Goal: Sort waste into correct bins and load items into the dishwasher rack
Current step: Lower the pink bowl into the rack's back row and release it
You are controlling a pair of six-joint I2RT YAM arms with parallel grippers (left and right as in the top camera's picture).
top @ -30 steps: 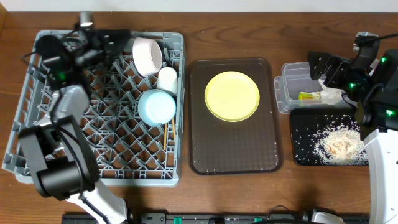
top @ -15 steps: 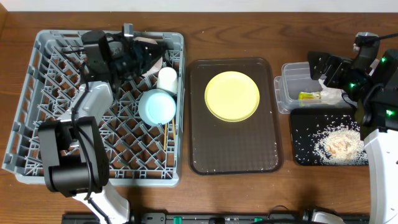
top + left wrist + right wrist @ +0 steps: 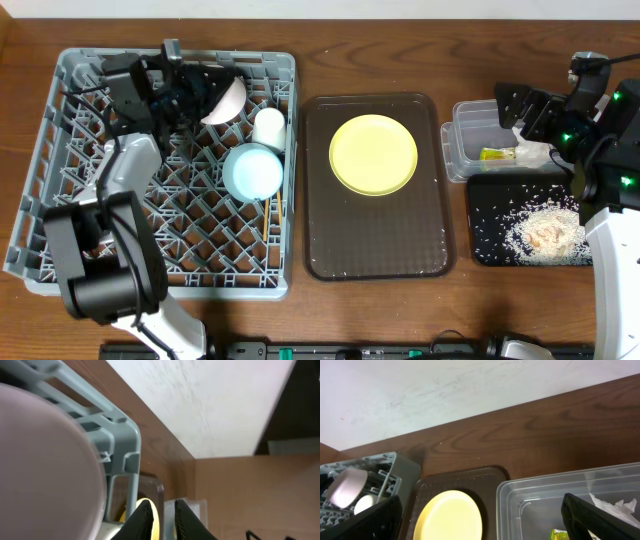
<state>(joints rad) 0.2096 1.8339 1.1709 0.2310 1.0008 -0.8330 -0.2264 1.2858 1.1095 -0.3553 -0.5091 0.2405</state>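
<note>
The grey dishwasher rack (image 3: 60, 250) holds a white cup (image 3: 228, 100), a small cream cup (image 3: 269, 128), a light-blue bowl (image 3: 252, 170) and chopsticks (image 3: 268, 215). My left gripper (image 3: 200, 88) is over the rack's back row, right against the white cup. In the left wrist view its tips (image 3: 162, 505) are almost together with nothing between them, and the cup (image 3: 45, 460) lies to their left. A yellow plate (image 3: 373, 153) lies on the brown tray (image 3: 380, 250). My right gripper (image 3: 515, 112) hangs open over the clear tub (image 3: 462, 135), which holds the wrapper (image 3: 495, 154) and napkin (image 3: 530, 152).
A black tray (image 3: 490, 250) at the front right carries rice scraps (image 3: 545, 228). A few grains lie along the brown tray's front edge. In the right wrist view the tub's rim (image 3: 510, 485) sits beside the plate (image 3: 447, 515).
My left arm swung right from the rack's back left corner onto the white cup, then drew back a little; the cup now lies tilted and partly covered. The right arm has not moved.
</note>
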